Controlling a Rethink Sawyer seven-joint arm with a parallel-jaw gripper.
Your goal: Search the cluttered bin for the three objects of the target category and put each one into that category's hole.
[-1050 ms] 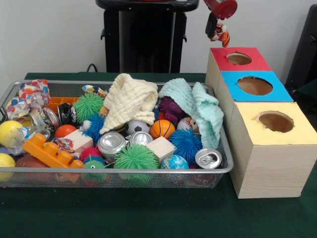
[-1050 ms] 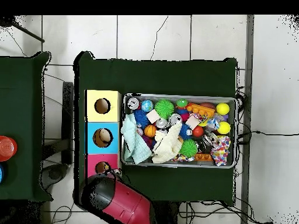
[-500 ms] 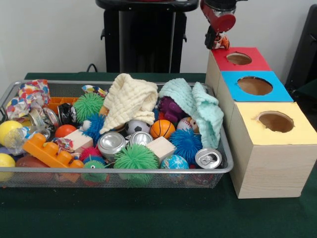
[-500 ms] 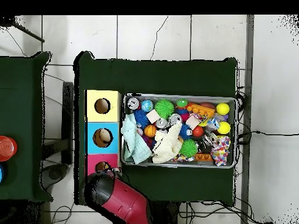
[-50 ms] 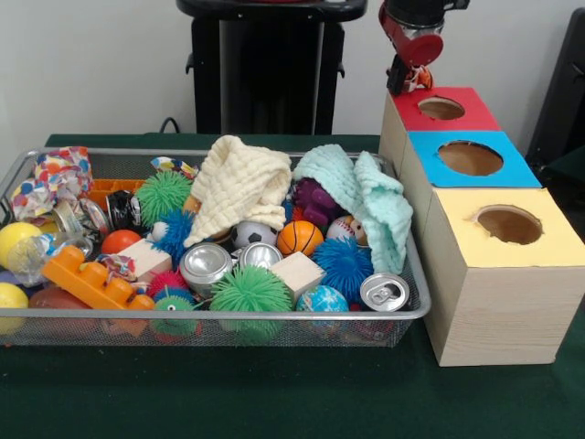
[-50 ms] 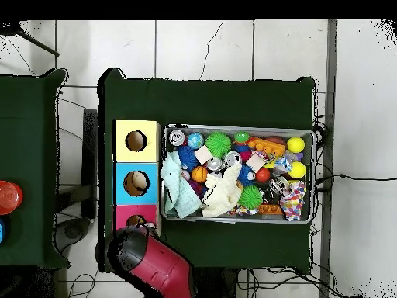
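Note:
My gripper (image 5: 409, 79) hangs at the far left corner of the red-topped box (image 5: 475, 115), shut on a small orange striped plush toy (image 5: 421, 80) that peeks out beside the black fingers. The toy is just behind the box's rim, beside the red box's round hole (image 5: 441, 108). In the overhead view the red arm (image 6: 151, 264) covers the gripper, ending at the red box (image 6: 122, 221). The wire bin (image 5: 274, 314) holds a purple plush (image 5: 315, 199) under a mint cloth (image 5: 366, 192).
A blue-topped box (image 5: 512, 169) and a yellow-topped box (image 5: 558, 242) stand in line with the red one. The bin also holds a cream cloth (image 5: 239, 187), cans (image 5: 205, 265), spiky balls, sport balls, wooden blocks and an orange brick (image 5: 91, 279).
The gripper has come down with the striped toy and shifted slightly right, toward the red box's hole. The bin's contents have not moved.

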